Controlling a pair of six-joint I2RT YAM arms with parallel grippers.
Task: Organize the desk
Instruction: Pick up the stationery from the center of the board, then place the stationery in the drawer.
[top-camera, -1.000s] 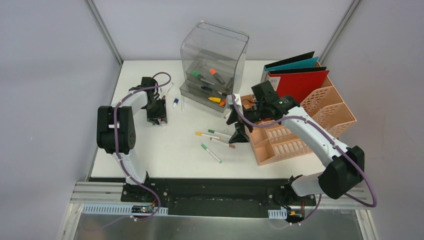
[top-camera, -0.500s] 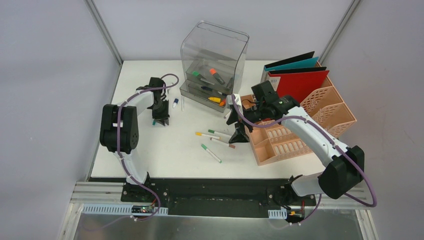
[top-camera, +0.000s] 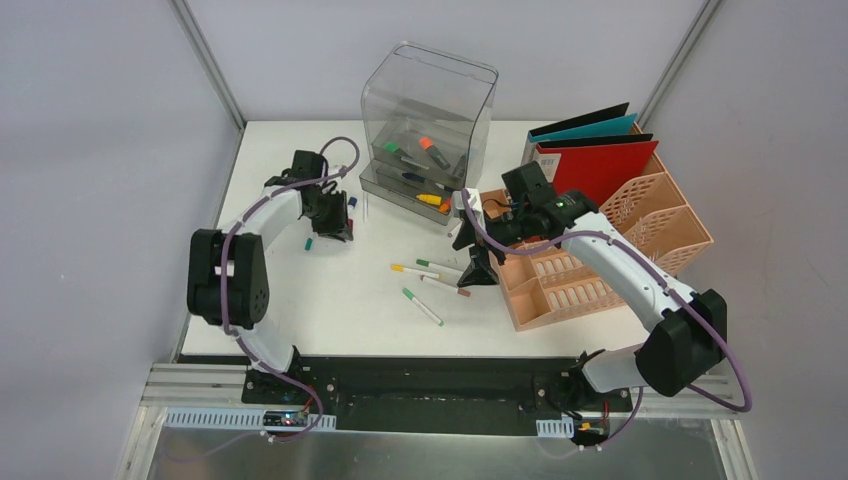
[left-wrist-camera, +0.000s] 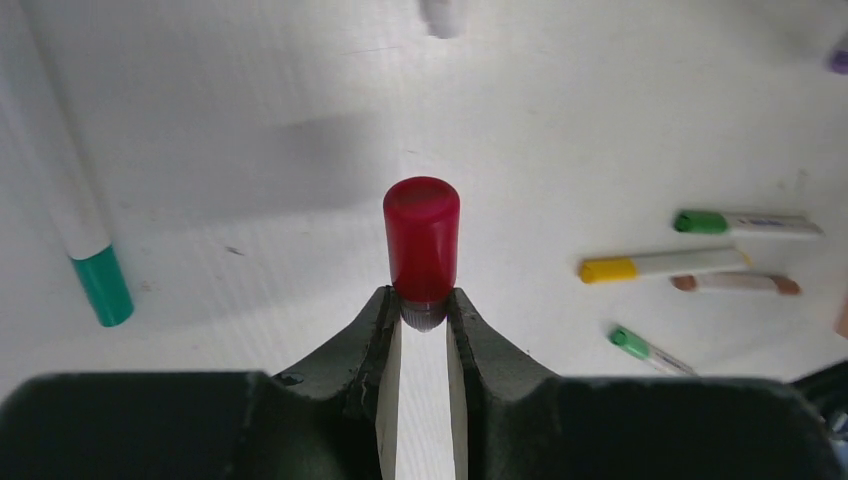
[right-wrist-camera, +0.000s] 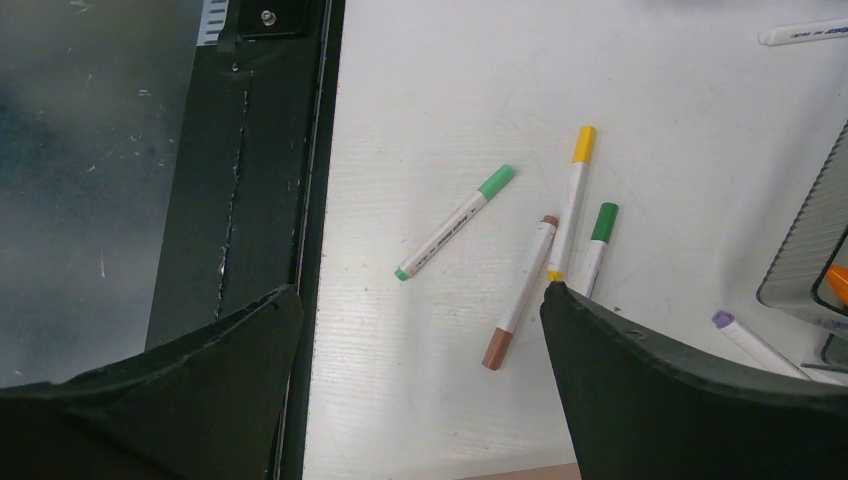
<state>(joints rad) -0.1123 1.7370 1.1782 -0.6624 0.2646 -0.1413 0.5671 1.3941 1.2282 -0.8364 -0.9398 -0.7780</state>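
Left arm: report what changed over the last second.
The left fingers closed on the red-capped marker and carried it rightward, toward the clear drawer box; a teal-capped marker now shows on the desk where they had been. The right fingers, open, and the loose markers mid-desk stayed put.

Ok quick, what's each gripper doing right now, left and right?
The left gripper is closed on the red-capped marker.
The right gripper is open, with nothing between its fingers.
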